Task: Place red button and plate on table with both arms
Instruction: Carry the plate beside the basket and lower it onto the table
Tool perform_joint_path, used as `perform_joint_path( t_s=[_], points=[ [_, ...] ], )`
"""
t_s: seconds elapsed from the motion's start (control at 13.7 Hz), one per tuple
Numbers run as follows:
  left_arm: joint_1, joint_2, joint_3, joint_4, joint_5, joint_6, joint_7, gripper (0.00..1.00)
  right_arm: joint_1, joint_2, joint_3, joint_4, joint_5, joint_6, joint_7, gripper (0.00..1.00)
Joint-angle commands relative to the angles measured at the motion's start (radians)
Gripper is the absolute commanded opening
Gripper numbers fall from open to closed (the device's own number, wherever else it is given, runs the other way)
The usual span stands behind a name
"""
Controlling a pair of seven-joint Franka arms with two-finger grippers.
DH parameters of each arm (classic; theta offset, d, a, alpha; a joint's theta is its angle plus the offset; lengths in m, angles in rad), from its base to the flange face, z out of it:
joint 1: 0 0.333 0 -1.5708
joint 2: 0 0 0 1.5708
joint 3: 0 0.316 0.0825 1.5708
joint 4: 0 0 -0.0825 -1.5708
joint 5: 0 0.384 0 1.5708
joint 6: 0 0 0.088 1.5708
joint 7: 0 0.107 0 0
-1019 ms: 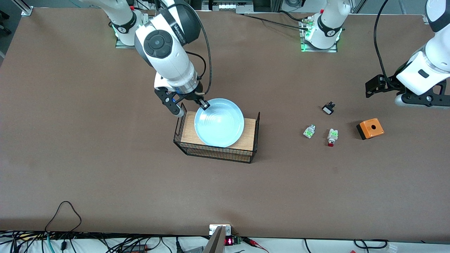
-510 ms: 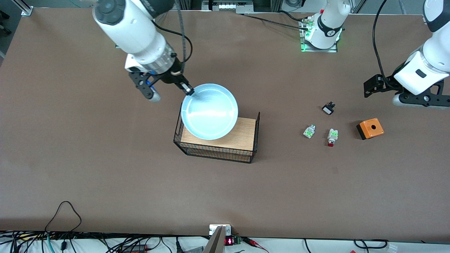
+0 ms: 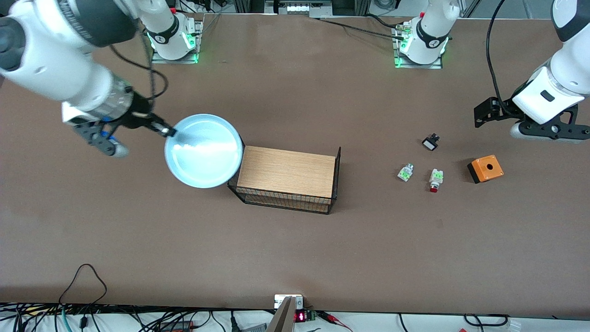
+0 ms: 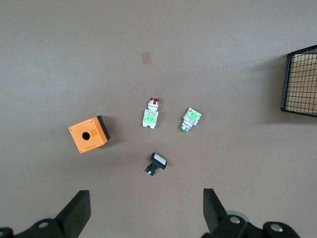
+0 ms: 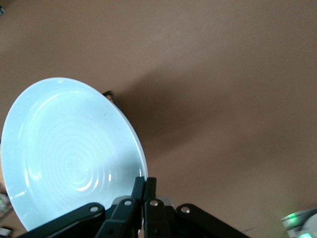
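The matte brown surface (image 3: 295, 240) now bears the wood-topped black wire rack (image 3: 286, 179) with a bare top; half a second ago my round pale-blue plate (image 3: 203, 151) hung over it. I have carried that plate off toward my right arm's end, and it is now held in the air over the surface just beside the rack. My right gripper (image 3: 162, 130) keeps its fingers pinching the rim. My left gripper (image 4: 146, 215) waits, fingers spread, above the orange box (image 3: 485, 168) and the unmoved white-and-green red button (image 3: 435, 179).
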Motion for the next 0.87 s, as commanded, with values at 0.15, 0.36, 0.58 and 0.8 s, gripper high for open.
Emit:
perform_joint_path(
  t_s=[0.15, 0.36, 0.58, 0.8],
  points=[
    [-0.005, -0.005, 0.001, 0.013, 0.004, -0.012, 0.009, 1.0, -0.164, 0.017, -0.005, -0.055, -0.076, -0.03, -0.395, 0.0],
    [-0.007, -0.007, 0.001, 0.013, 0.004, -0.02, 0.002, 1.0, -0.198, 0.032, -0.005, -0.166, -0.146, 0.043, -0.509, 0.0],
    [-0.007, -0.007, 0.001, 0.015, 0.004, -0.023, 0.002, 1.0, -0.221, 0.032, -0.005, -0.361, -0.146, 0.261, -0.622, 0.0],
    [-0.007, -0.004, 0.001, 0.015, 0.004, -0.018, 0.009, 1.0, -0.25, 0.047, -0.005, -0.53, -0.144, 0.507, -0.763, 0.0]
  ],
)
